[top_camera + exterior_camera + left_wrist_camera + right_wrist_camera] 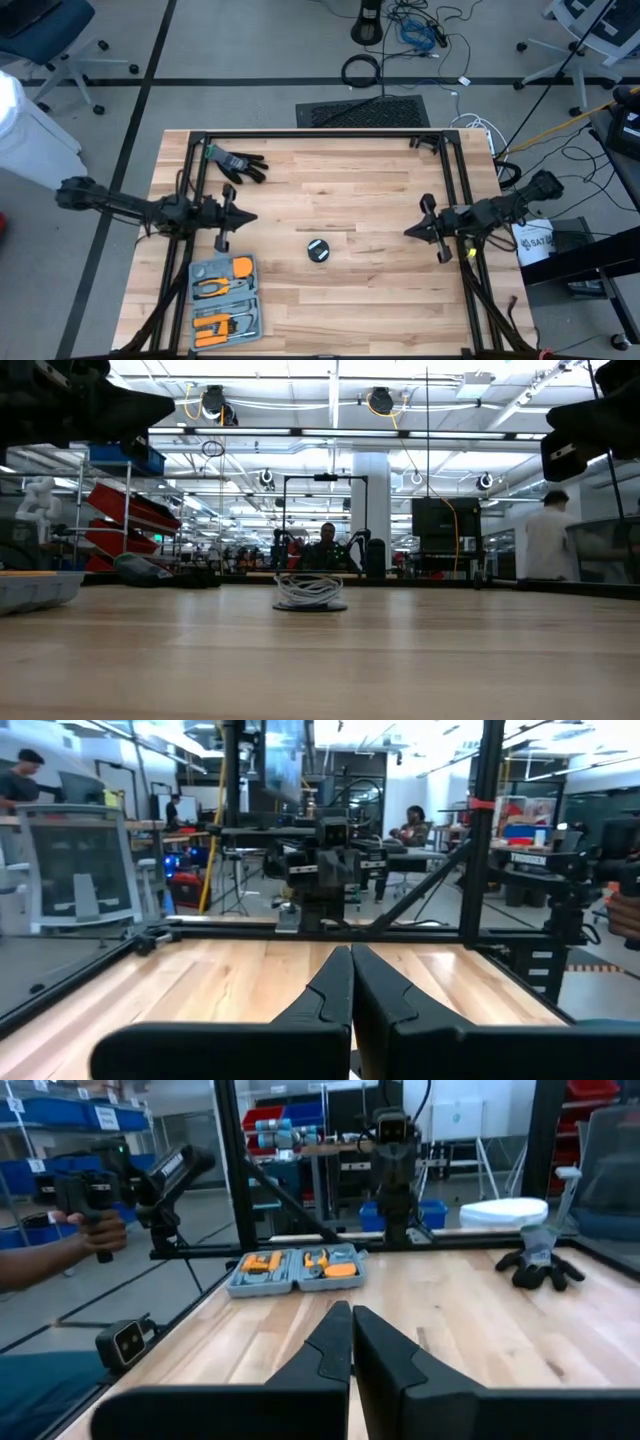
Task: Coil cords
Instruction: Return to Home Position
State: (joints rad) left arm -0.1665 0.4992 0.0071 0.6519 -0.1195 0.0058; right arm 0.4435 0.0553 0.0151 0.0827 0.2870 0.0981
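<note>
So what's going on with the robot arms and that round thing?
Nothing is being handled. The cord sits wound up in a round coil in the middle of the table. The left tool and the right tool hang shut on either side of it, both empty. A black glove and a grey case of pliers lie nearer the left arm.

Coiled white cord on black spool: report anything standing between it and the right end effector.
Nothing visible: only wooden table lies between the spooled white cord and the shut right end effector.

Grey floor, office chairs, loose cables, bright ceiling lights, white pillar
</note>
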